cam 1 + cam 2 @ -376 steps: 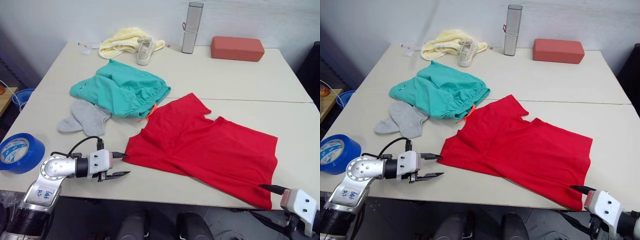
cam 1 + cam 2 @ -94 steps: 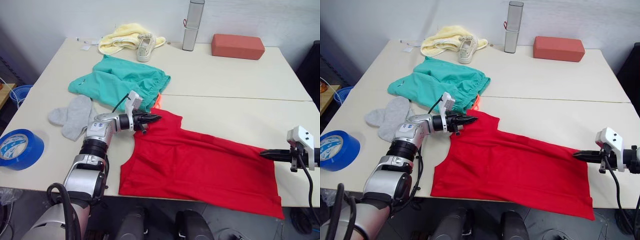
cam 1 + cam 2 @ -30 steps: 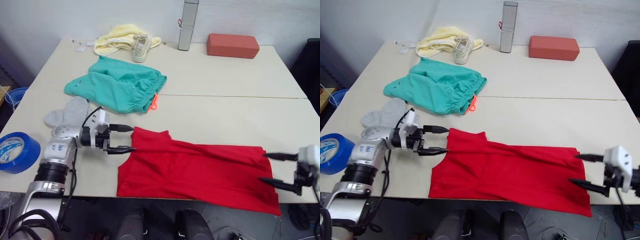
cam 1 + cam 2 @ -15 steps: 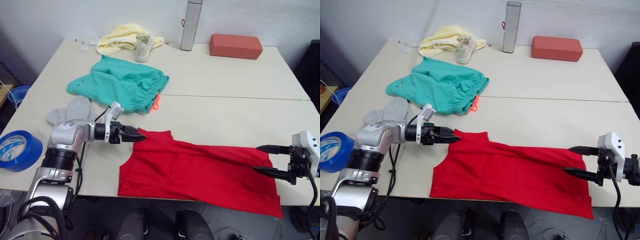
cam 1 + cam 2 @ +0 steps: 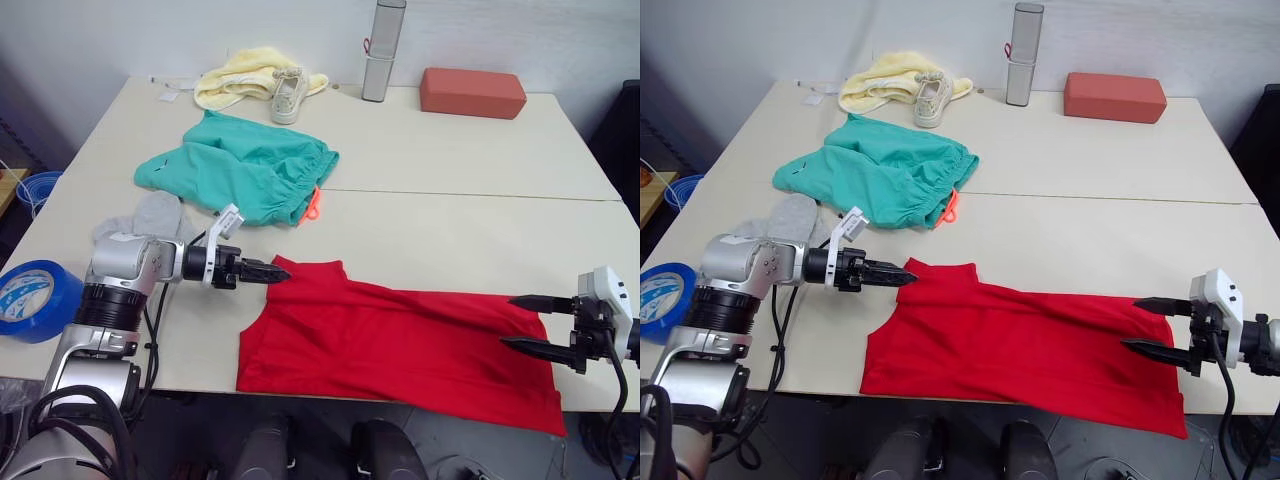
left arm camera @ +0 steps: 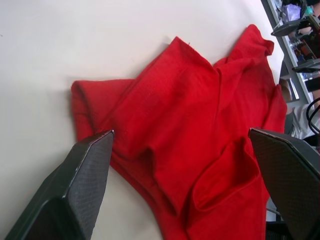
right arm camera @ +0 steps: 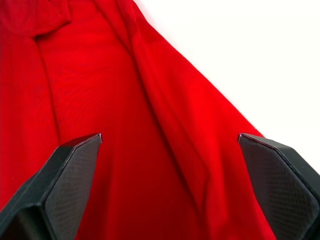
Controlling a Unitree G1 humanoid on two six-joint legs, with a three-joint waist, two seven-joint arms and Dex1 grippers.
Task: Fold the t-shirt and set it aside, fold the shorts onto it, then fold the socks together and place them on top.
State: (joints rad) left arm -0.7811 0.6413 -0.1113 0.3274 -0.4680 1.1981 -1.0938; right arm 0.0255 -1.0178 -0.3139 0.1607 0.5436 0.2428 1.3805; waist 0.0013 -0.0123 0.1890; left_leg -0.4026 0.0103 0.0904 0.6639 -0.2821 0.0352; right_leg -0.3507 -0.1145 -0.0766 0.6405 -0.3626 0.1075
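The red t-shirt (image 5: 400, 340) lies folded in half lengthwise along the table's front edge. My left gripper (image 5: 281, 270) is open at the shirt's far left corner, and the bunched red cloth (image 6: 170, 125) sits just ahead between the spread fingers. My right gripper (image 5: 524, 322) is open at the shirt's right end, one finger over the far edge and one over the cloth (image 7: 150, 150). The teal shorts (image 5: 240, 175) lie crumpled at the back left. The grey socks (image 5: 150, 213) rest beside them, partly behind my left arm.
A yellow cloth (image 5: 243, 75) and a white shoe (image 5: 286, 95) sit at the far left edge. Along the back stand a silver bottle (image 5: 382, 50) and a red block (image 5: 472, 92). A blue tape roll (image 5: 30, 300) lies at the near left corner.
The shirt, already folded in half lengthwise 12 seconds ago, now lies straighter along the front edge. In the last half second my left gripper stayed at the shirt's corner, and my right gripper sank slightly toward the front edge.
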